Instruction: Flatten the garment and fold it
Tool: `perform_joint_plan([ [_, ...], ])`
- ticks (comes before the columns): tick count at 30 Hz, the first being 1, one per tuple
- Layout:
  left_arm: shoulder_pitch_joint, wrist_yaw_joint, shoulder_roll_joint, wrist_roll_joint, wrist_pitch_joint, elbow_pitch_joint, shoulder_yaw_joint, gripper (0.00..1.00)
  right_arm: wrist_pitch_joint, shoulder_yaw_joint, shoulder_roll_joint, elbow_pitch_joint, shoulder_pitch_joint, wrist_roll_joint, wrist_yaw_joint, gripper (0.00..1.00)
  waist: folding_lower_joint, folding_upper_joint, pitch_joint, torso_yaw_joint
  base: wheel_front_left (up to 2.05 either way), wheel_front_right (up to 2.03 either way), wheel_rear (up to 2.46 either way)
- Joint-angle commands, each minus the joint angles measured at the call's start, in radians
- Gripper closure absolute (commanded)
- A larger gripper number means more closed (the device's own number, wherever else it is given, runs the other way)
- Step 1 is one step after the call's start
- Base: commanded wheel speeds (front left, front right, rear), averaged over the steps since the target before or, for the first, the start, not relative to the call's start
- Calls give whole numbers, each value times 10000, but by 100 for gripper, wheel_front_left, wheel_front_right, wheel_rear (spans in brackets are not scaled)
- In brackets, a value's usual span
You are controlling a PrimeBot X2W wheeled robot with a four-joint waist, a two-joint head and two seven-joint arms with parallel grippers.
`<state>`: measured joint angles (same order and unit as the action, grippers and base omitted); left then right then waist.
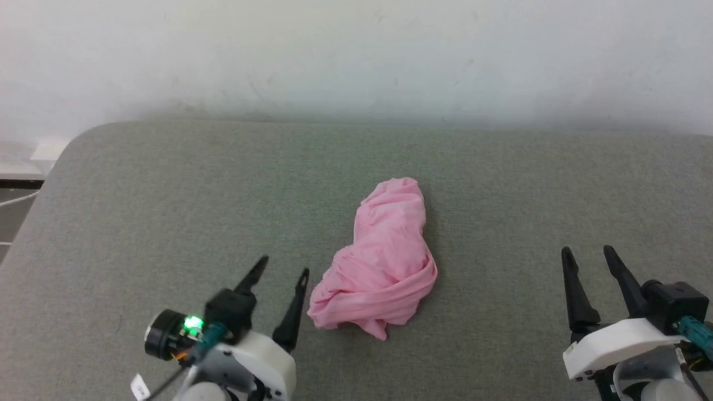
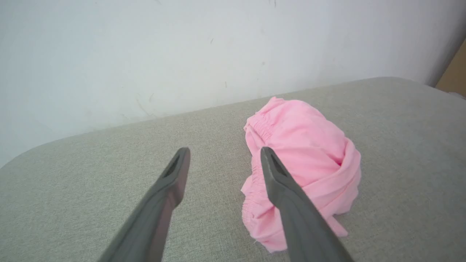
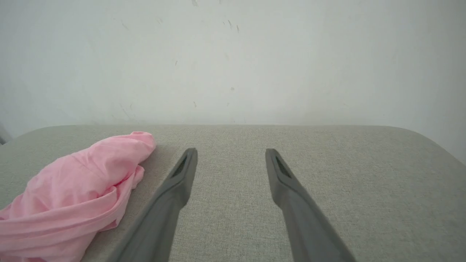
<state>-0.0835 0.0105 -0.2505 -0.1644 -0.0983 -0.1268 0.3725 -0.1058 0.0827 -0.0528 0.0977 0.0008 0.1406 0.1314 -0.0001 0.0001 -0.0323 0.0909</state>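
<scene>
Garment (image 1: 379,262): pink, crumpled on grey padded surface (image 1: 167,195).
Left end effector (image 1: 283,266): spread, empty, just beside garment.
Right end effector (image 1: 587,250): spread, empty, well apart.

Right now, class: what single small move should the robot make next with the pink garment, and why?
Probably ease the left gripper to the near edge of the pink garment and pinch it. The garment lies bunched on the grey cushion, held by nothing; the left gripper stands open close beside it, while the open right gripper is farther off.
</scene>
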Motion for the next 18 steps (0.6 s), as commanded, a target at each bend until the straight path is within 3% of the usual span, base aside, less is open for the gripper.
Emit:
perform_joint_plan([
  [1,66,88,53,-419,356,607,-257,0,40,-17,25,-54,47,-52,-7,0,1,-1,38,69,0,0,0],
  [4,48,24,338,-1527,1471,1432,-638,0,86,-81,25,-51,5,-55,-7,0,1,-1,-36,4,0,0,0],
  [6,46,-111,396,-2235,2808,1719,-600,0,104,-106,25,-38,-11,-39,-7,0,1,-1,-116,-63,0,0,0],
  [8,-35,-207,313,-2717,4274,1890,-408,0,99,-143,25,-28,-37,-22,-7,0,1,-1,-240,-134,0,0,0],
  [11,-348,-97,-171,-2545,6117,1832,-62,0,97,-254,26,-21,-125,-14,-7,0,1,-1,-482,-265,0,0,0],
  [15,-910,242,-297,-2221,7149,1512,86,0,92,-364,26,-42,-297,-7,-7,0,1,-1,-889,-471,0,0,0],
  [18,-1244,205,-224,-2290,7434,1204,155,0,77,-391,26,-31,-422,-6,-7,0,1,-1,-1174,-612,0,0,0],
])
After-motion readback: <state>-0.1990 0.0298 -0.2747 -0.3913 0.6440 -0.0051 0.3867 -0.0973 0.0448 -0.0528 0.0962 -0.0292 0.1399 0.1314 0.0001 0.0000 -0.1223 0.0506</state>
